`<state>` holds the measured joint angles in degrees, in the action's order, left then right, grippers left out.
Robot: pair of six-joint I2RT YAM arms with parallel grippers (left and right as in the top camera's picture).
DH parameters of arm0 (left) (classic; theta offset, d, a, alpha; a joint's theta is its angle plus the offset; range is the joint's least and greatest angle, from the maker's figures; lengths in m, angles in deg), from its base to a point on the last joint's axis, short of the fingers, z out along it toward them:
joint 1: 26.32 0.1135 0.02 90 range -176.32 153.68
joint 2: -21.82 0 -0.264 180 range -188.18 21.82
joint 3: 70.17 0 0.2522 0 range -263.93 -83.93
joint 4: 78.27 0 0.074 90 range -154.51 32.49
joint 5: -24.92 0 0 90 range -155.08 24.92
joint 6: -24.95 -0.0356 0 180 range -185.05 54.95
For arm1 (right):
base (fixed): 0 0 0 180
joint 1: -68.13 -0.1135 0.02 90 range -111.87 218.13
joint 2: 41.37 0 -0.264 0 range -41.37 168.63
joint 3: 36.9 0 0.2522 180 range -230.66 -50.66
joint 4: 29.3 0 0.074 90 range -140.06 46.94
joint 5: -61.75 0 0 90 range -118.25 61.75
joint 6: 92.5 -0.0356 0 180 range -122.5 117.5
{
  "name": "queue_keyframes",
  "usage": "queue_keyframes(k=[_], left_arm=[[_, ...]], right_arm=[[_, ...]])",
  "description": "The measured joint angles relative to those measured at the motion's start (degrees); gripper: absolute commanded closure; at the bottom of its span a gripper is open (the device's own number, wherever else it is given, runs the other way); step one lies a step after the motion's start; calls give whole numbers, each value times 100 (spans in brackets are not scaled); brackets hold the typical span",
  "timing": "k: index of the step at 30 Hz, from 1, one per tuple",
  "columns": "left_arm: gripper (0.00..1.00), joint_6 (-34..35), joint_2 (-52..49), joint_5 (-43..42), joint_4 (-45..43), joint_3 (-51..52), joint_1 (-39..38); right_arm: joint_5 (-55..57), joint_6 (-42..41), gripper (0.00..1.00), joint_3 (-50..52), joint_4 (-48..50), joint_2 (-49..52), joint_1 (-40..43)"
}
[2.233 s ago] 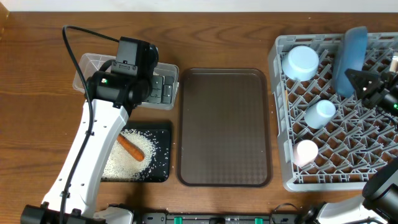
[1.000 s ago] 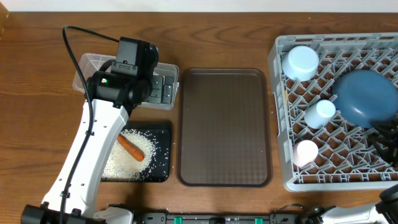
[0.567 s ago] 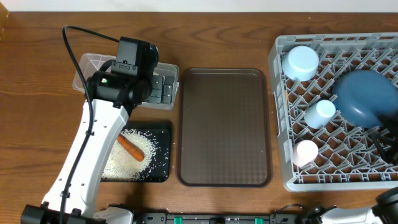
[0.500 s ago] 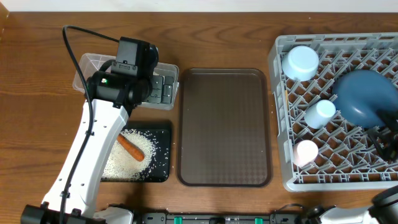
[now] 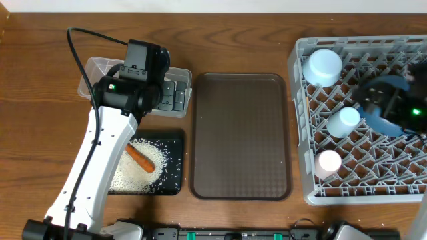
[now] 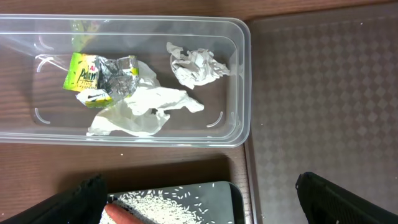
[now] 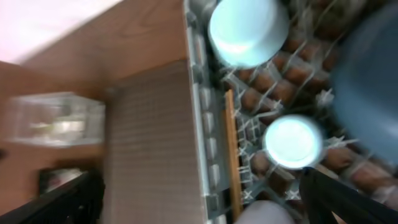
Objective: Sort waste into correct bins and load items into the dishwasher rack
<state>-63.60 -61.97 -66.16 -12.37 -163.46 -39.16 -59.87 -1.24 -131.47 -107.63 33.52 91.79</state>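
The grey dishwasher rack [image 5: 299, 143] holds the pale bowl [image 5: 321, 67], light-blue cup [image 5: 343, 122], pink cup [image 5: 327, 163] and the dark-blue plate [image 5: 383, 125], which my right arm partly covers. My right gripper [image 7: 205, 208] hangs open and empty above the rack, over the light-blue cup [image 7: 292, 142], bowl [image 7: 247, 28] and chopsticks [image 7: 231, 149]. My left gripper [image 6: 202, 208] is open and empty over the clear tub [image 6: 244, 81], which holds the yellow-green wrapper with foil [image 6: 99, 78] and white tissues [image 6: 196, 65]. Rice [image 5: 143, 167] and the carrot piece [image 5: 141, 158] lie on the black tray [image 5: 175, 188].
The brown serving tray [image 5: 240, 137] lies between the bins and the rack. My left arm [image 5: 100, 160] stretches over the left side of the black tray. The right wrist view is blurred.
The plate, earlier on edge in my right gripper, now lies in the rack. My right gripper has opened and swung from the rack's lower right up over the plate.
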Motion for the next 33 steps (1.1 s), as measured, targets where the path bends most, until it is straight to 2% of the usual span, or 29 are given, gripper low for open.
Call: queue_keyframes(k=[5, 9, 16, 33], left_arm=[[0, 0, 0, 0, 2, 0, 0], [0, 0, 0, 0, 0, 0, 0], [0, 0, 0, 0, 0, 0, 0], [0, 0, 0, 0, 2, 0, 0]], right_arm=[[1561, -258, 1, -68, 144, -494, -1246], [2175, -343, 1, -68, 142, -496, -1696], [2573, -385, 1, -68, 140, -452, -1784], [2656, -385, 1, -68, 140, -450, -1784]])
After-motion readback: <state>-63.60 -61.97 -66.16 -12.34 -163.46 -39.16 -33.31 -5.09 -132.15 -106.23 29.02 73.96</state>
